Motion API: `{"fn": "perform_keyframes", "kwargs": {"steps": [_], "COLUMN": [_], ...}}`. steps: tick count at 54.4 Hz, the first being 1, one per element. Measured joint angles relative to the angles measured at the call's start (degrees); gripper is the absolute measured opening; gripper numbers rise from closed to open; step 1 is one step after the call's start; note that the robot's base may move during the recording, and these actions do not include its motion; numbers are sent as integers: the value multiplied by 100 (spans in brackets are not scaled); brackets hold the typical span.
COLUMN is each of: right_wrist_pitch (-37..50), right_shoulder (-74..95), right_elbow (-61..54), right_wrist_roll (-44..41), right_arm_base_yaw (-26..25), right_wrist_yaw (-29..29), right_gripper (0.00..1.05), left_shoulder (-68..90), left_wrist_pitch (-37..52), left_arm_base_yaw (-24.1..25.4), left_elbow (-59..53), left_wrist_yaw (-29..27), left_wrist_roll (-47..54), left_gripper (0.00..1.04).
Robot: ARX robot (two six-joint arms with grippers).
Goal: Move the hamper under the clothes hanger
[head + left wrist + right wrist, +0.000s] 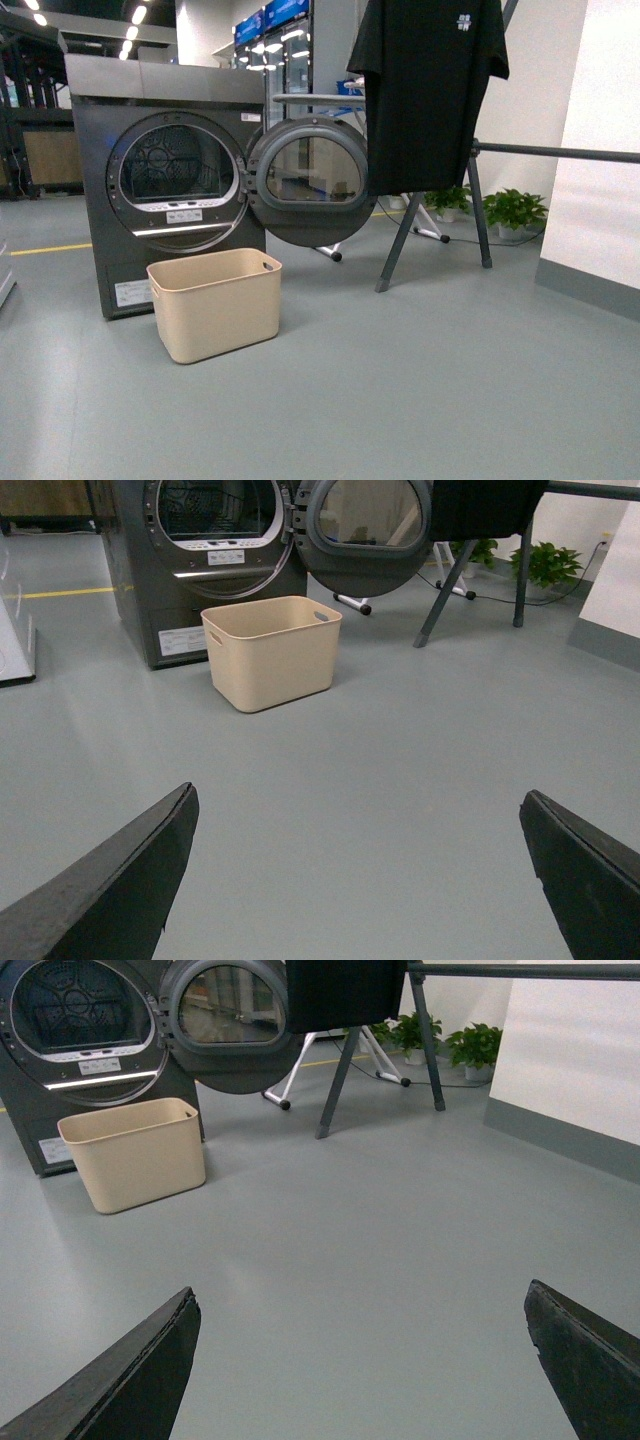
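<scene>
Right now the hamper (215, 305) stands upright on the grey floor (420, 390), close in front of the dark grey dryer (150, 120) and partly below its round door (310, 180), which hangs swung open to the right. The beige bin looks empty as far as its inside shows, and a cut-out handle shows in its right end wall.

The clothes hanger (560, 152) stands further right and further back, well apart from the hamper. Its angled legs rest on the floor and its long bar runs off toward the white wall (605, 120). A black T-shirt (425, 90) hangs at the rack's left end, above bare floor and just right of the dryer door. Green potted plants (515, 210) sit on the floor behind the rack.

Neither arm appears in the front view. In the left wrist view the left claw (357, 796) is spread wide with nothing between its dark fingers (120, 880), hovering above bare floor with the hamper ahead of it. The right claw (360, 1293) is likewise wide apart and holds nothing.
</scene>
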State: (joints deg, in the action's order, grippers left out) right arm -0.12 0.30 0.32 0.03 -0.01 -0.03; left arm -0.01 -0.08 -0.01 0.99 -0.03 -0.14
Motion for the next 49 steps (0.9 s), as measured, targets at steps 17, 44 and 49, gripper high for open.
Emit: {"fn": "perform_keyframes", "kwargs": {"steps": [17,44,49], "right_wrist_pitch": [-2,-2,-2], "right_shoulder": [-7,-7,-7], "right_elbow": [0,0,0], "right_wrist_roll": [0,0,-2], "right_arm_base_yaw": [0,2,0], "right_wrist_yaw": [-4,2,-7], "right_gripper": [97,97,97], "left_shoulder": [11,7,7], "left_wrist_pitch": [0,0,0], "left_arm_base_yaw": [0,0,0], "left_elbow": [0,0,0], "left_wrist_yaw": [13,7,4], "left_wrist_roll": [2,2,0], "left_gripper": [98,98,98]}}
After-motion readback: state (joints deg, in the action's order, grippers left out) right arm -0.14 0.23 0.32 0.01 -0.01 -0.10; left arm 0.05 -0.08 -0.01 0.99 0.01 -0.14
